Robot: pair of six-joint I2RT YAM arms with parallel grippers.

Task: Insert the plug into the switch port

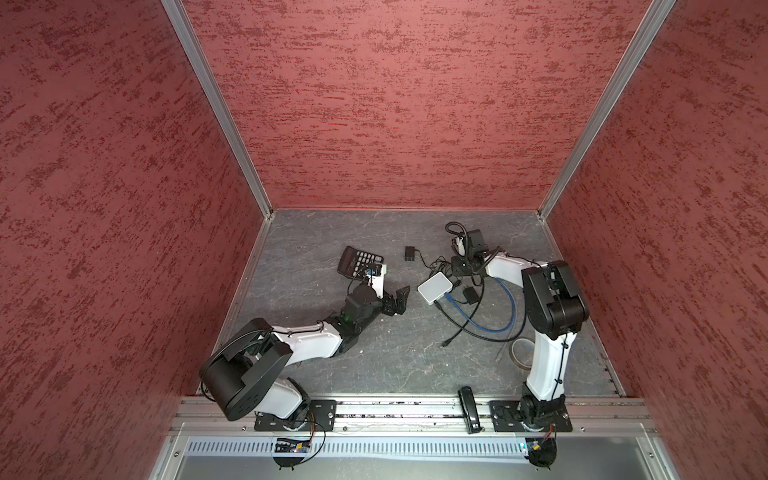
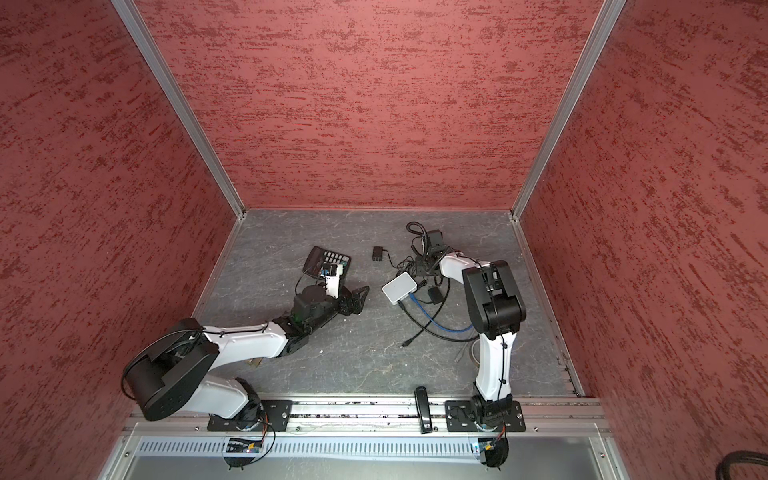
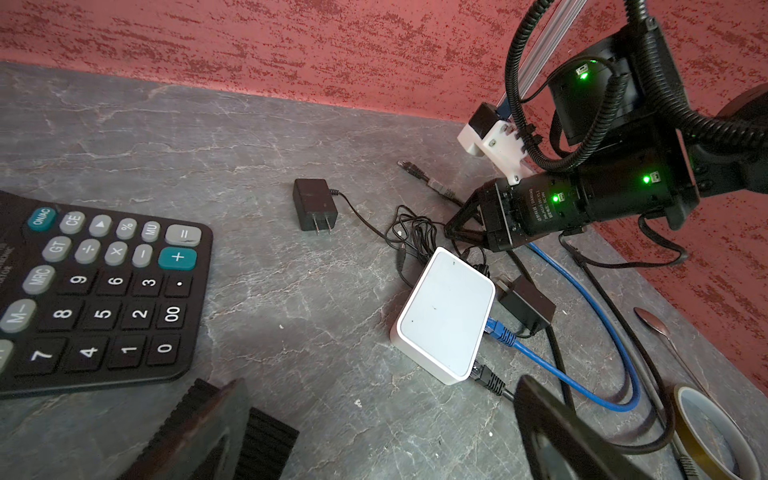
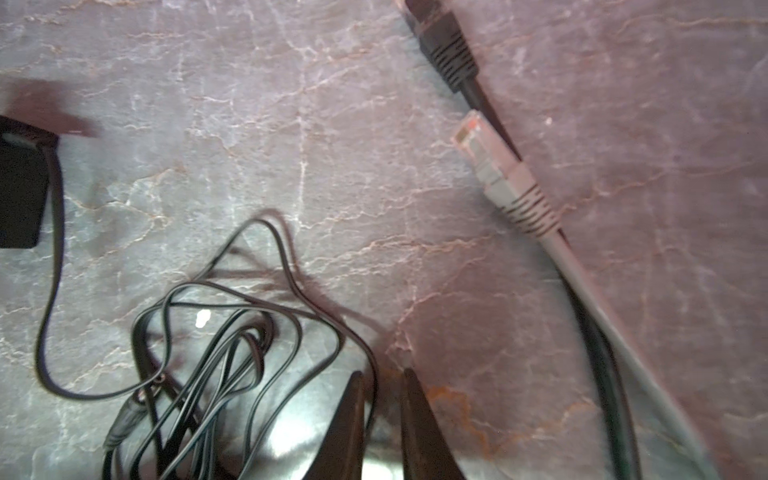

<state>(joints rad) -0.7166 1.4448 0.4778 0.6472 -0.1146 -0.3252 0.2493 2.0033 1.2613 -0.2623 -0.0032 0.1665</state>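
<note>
Much open table point(image 1: 316, 232) beside switch point(image 1: 434, 288)

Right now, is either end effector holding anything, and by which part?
Left end effector: open, empty. Right end effector: jaws nearly shut astride the thin black power cord, mid-length; whether it's gripped cannot be told.

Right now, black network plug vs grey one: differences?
Colour: the black plug has a dark boot; the grey plug a pale boot and clear tip. The black plug's tip runs out of the right wrist view; the grey plug shows whole. The grey plug's cable crosses over the black plug's cable. Both lie loose on the table, unplugged.
</note>
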